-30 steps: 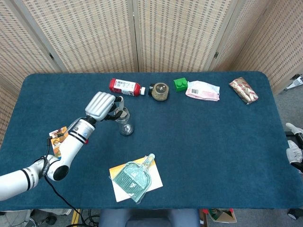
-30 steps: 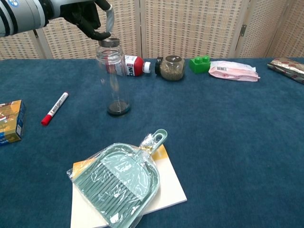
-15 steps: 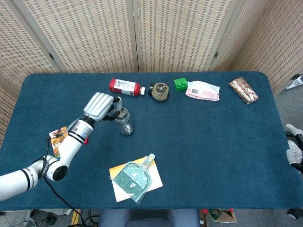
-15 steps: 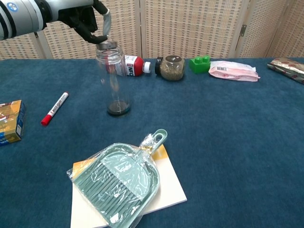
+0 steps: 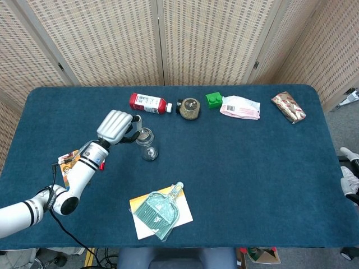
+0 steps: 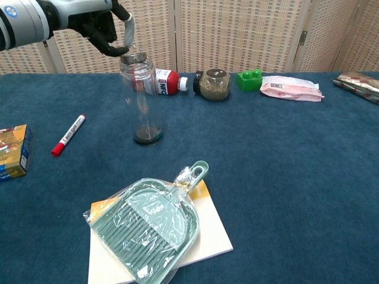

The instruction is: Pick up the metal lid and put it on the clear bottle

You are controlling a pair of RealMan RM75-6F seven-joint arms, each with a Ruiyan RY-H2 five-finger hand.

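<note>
The clear bottle [image 5: 149, 149] [image 6: 141, 100] stands upright left of the table's middle. The metal lid [image 5: 145, 133] [image 6: 135, 57] sits on its mouth. My left hand [image 5: 116, 127] [image 6: 102, 26] is just left of and above the lid, with its fingers loosely curled and its thumb stretched toward the lid. No clear gap shows between fingertips and lid. A white and black piece at the right edge of the head view, off the table, may be my right hand [image 5: 348, 180]; its fingers cannot be made out.
At the back lie a red-labelled bottle [image 5: 148, 103], a grain jar [image 5: 189, 108], a green block [image 5: 213, 100], a pink packet [image 5: 240, 107] and a patterned packet [image 5: 288, 106]. A wrapped dustpan [image 6: 148, 228] lies in front, with a red marker [image 6: 68, 135] and a box [image 6: 13, 151] to the left.
My left hand has moved only slightly to the left and is still at the lid. The lid stays on the bottle's mouth.
</note>
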